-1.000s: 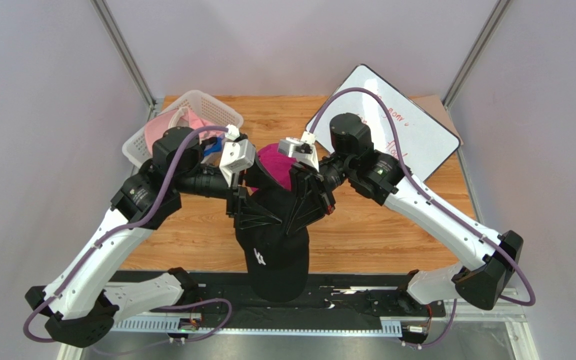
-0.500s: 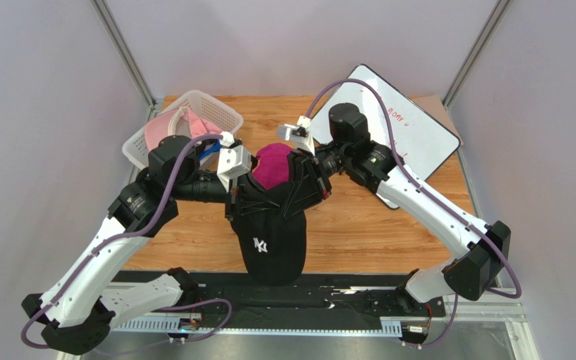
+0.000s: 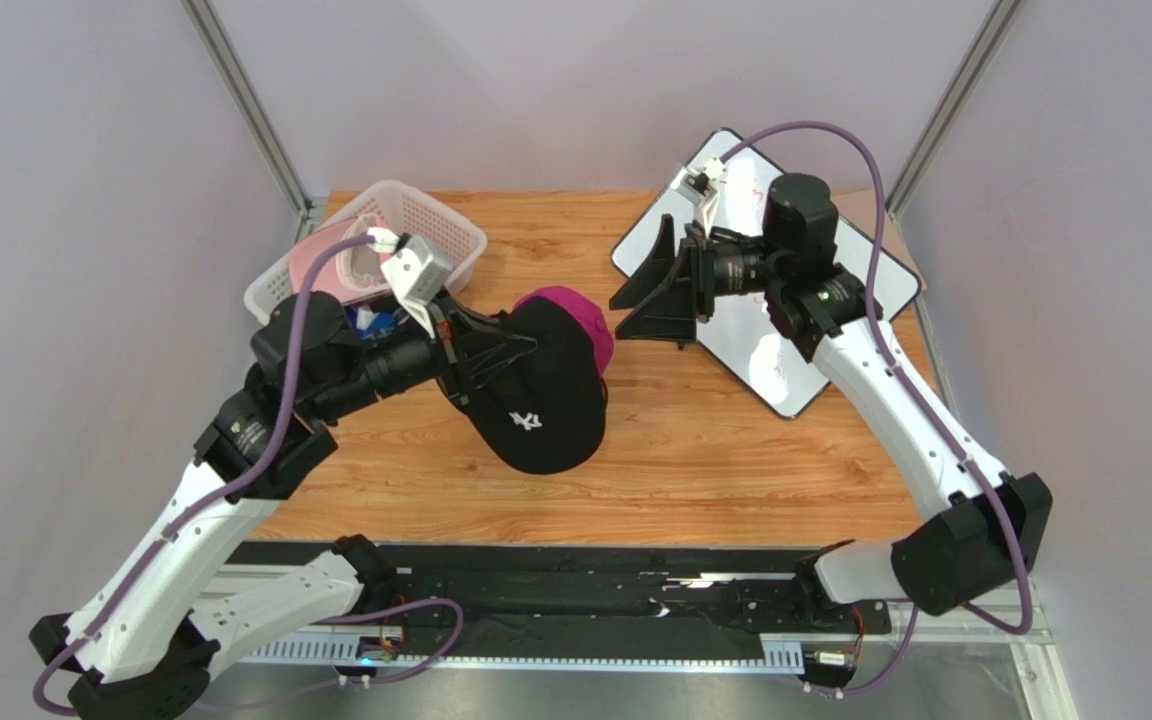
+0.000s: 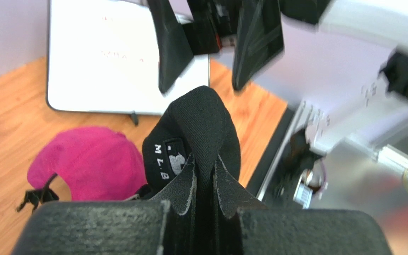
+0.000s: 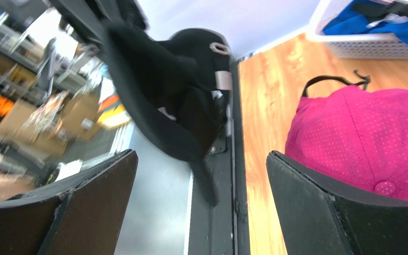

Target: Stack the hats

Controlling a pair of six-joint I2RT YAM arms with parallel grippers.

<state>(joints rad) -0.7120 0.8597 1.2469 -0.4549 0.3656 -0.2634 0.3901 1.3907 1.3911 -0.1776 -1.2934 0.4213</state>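
My left gripper (image 3: 480, 353) is shut on the rear edge of the black hat (image 3: 545, 405), whose white logo faces up. In the left wrist view its fabric (image 4: 206, 133) is pinched between the fingers, and the gripper (image 4: 205, 164) holds it above the table. The magenta hat (image 3: 588, 324) lies on the table; in the top view the black one covers most of it. My right gripper (image 3: 639, 285) stands wide open and empty to the right of both hats, by the whiteboard. Its wrist view shows the gripper (image 5: 201, 154), the black hat (image 5: 169, 79) and the magenta hat (image 5: 371, 138).
A white mesh basket (image 3: 432, 222) at the back left holds a light pink hat (image 3: 319, 255) and a blue hat (image 5: 387, 24). A whiteboard (image 3: 838, 308) lies at the back right, under the right arm. Bare wood runs along the table's front.
The right gripper opened, let go of the black hat and drew back to the right. The left gripper shut on the hat and carried it back over the magenta one.
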